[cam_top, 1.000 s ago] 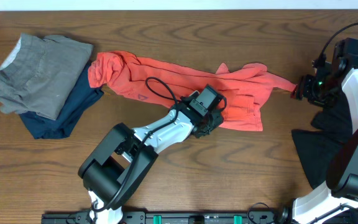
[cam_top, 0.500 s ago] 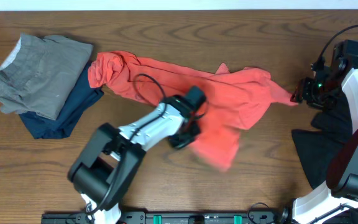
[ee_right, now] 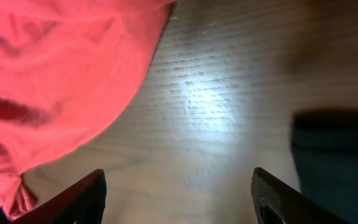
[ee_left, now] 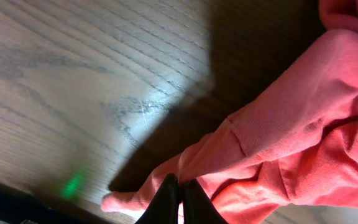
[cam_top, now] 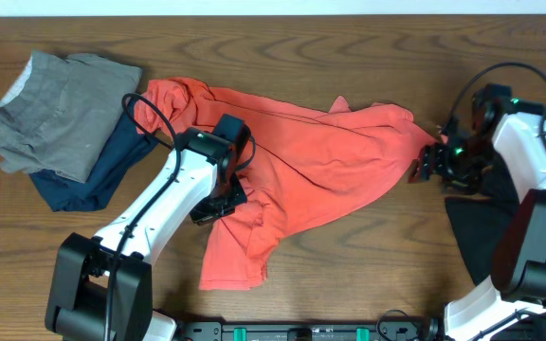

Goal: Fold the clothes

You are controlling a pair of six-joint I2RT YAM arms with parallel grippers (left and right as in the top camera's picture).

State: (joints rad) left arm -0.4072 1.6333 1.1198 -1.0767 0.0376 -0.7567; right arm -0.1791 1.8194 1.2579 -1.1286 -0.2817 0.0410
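- Two fingers of left gripper [ee_left: 179,186] press together, pinching a fold of coral T-shirt [ee_left: 303,124].
- Spread fingers of right gripper [ee_right: 179,190] hang over wooden table [ee_right: 229,93], beside the T-shirt edge.

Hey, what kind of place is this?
Likely a robotics lab bench, not a home: left arm and right arm at a wooden table, a red T-shirt laid out, a folded pile beside it.

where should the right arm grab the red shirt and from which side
Take the shirt by its right-hand tip, the narrow corner that tapers onto bare wood. Come in low from the right: the right gripper sits open just beside it, and the left gripper is shut on its other side, so the two holds would likely spread it.
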